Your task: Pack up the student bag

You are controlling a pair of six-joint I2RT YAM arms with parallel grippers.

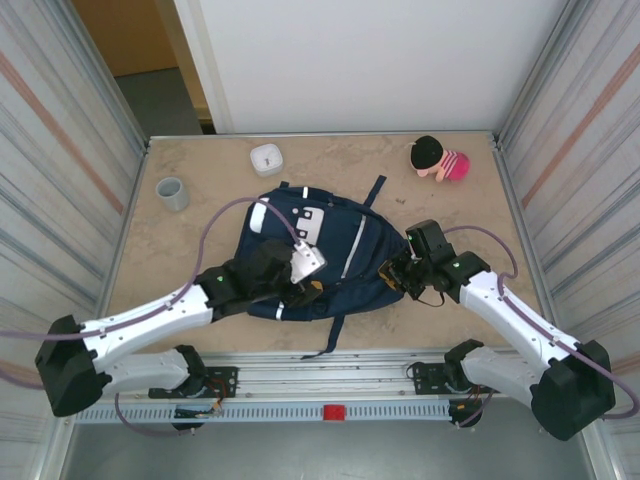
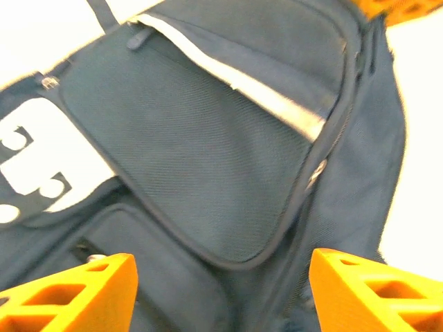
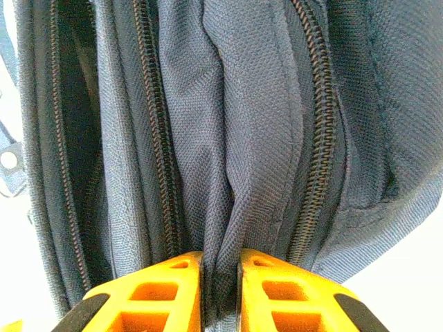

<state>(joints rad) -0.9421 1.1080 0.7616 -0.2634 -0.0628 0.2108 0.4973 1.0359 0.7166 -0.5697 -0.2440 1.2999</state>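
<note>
Centre of the table (image 1: 160, 250) is taken by the bag (image 1: 370, 265), lying flat with one strap trailing toward the near edge and its white patch (image 1: 312, 222) facing up. From above I can see both arms reaching in from the near side. The left gripper (image 1: 305, 290) is over the bag's near left part, and the right gripper (image 1: 397, 275) is at its right edge. At the far side of the table, well apart from the bag, are a grey cup (image 1: 172, 193) on the left, a small white box (image 1: 266, 159) and a pink-and-black plush toy (image 1: 440, 158) on the right.

That high view is too coarse to show how the jaws stand, but the wrist cameras make it plain. On the left wrist, the left gripper (image 2: 221, 266) has its orange fingers (image 2: 69, 294) spread wide apart. They hang above the bag (image 2: 360, 173) with nothing between them, over the front pocket (image 2: 208, 159), a pale stripe (image 2: 277, 104) and part of the patch (image 2: 34, 173).

On the right wrist, the right gripper (image 3: 220, 277) has its fingers (image 3: 149, 297) drawn nearly together. A raised fold of the bag (image 3: 242, 104) is pinched between them. Zip lines (image 3: 318, 138) run away from the camera on both sides of that fold, a detail lost from above.
</note>
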